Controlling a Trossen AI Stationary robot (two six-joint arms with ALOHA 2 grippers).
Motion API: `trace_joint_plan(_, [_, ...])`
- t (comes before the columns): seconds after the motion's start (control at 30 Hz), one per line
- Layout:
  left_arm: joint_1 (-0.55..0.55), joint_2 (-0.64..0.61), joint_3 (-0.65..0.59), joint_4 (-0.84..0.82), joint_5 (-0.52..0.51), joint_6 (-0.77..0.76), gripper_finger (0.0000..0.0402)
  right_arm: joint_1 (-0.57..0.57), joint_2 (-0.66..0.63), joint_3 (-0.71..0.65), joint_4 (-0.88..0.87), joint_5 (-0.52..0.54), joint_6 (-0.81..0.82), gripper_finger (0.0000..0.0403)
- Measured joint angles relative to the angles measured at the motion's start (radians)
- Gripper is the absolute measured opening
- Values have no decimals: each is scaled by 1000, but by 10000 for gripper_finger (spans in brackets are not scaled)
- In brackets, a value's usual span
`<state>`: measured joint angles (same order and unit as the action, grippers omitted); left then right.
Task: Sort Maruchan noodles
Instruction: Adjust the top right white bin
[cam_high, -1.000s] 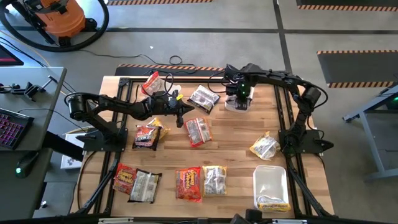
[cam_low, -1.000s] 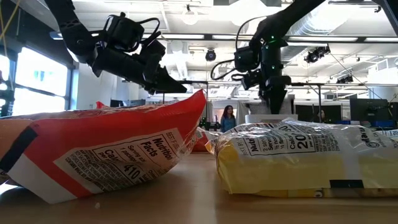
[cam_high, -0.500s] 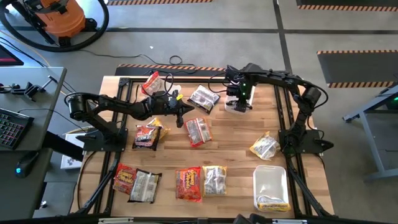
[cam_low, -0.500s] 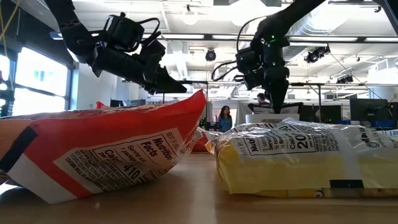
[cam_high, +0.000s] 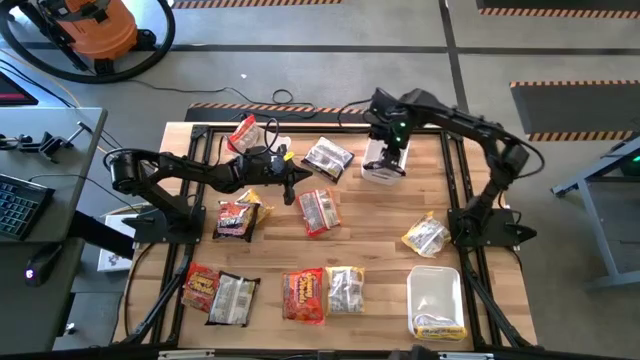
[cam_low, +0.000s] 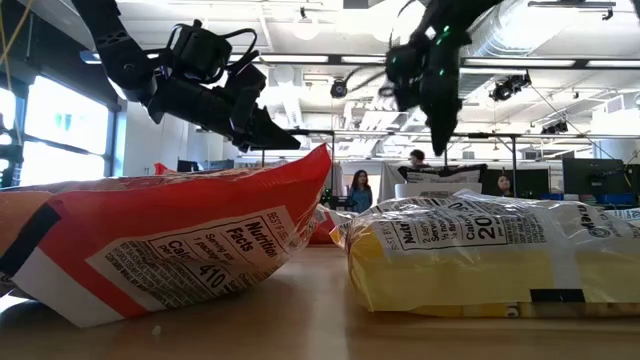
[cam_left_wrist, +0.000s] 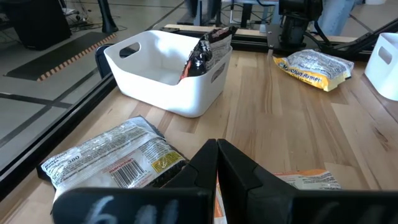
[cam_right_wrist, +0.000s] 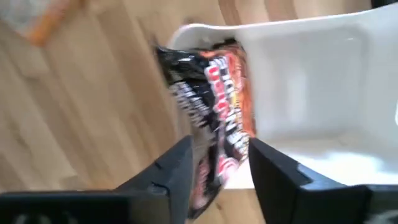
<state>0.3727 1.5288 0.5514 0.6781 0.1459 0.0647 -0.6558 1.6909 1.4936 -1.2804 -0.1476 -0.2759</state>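
From above: finds the right gripper (cam_high: 385, 148) over the far bin (cam_high: 372, 175), the left gripper (cam_high: 291, 190) waiting at mid-table above loose packets. Counts more noodles along the near edge and a second bin (cam_high: 437, 272) at the near right.

From table height: shows the right gripper (cam_low: 440, 135) raised well above the table, nothing hanging from it.

From the left wrist: shows fingers pressed together, empty. Places the dark packet (cam_left_wrist: 205, 53) inside the bin (cam_left_wrist: 168, 93), standing on end and leaning on the rim.

From the right wrist: shows fingers apart, the packet (cam_right_wrist: 211, 118) lying between and beyond them, propped on the bin's edge (cam_right_wrist: 311, 81).

Judged as the end of a drop. Lift straight up, fingers closing, so as not to snag the crinkly edge and tip the packet out. Swing away only once clear of the rim. Next, choose a dark packet lying apart from the others.
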Motion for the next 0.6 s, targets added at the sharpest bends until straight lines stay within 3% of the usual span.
trace_joint_plan(0.2, [0, 0, 0, 0, 0, 0, 3, 122, -211, -277, 187, -29, 166, 15])
trace_joint_plan(0.37, [0, 0, 0, 0, 0, 0, 3, 235, -324, -535, 422, 20, 379, 23])
trace_joint_plan(0.6, [0, 0, 0, 13, 0, -5, 3, 262, -336, -708, 593, 241, 525, 2])
